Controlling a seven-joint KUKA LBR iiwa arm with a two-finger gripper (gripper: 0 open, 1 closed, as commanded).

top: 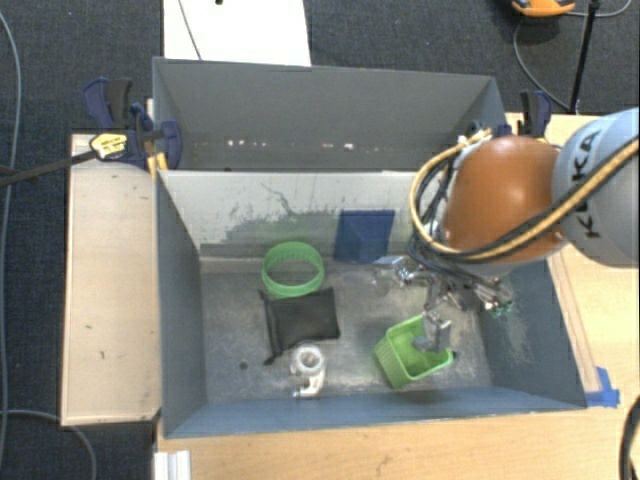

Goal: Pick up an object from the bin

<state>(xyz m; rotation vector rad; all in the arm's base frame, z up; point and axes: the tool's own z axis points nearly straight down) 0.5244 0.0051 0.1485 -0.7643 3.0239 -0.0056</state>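
A grey metal bin [200, 298] is seen from above, with a robot arm reaching in from the right. The arm's wrist wears a rounded orange cover [495, 198] looped with cables. Below it the hand [433, 340] points straight down into the bin's near right part.

The hand's tip meets a small bright green basket [400, 360], an open-topped plastic tub resting a little tilted on the bin floor. The tip appears to be at or just inside the tub's upper rim, on the side nearest the arm. The rest of the basket spreads out below the hand and slightly to its left. From where I stand I cannot tell whether the hand is clenched or released, or whether it has the rim gripped. I judge the straight-down pose is meant to take the tub's thin wall from above, likely the easiest hold on it.

The other things lie loose and scattered, and none crowds the hand. To its left is a flat black pouch [300, 318]. Just in front of that sits a small white and silver item [308, 361], too small to identify. Left of the hand and farther back, a green ring [293, 268] lies flat. Behind the hand, a dark blue box [363, 236] rests against the bin's back wall.
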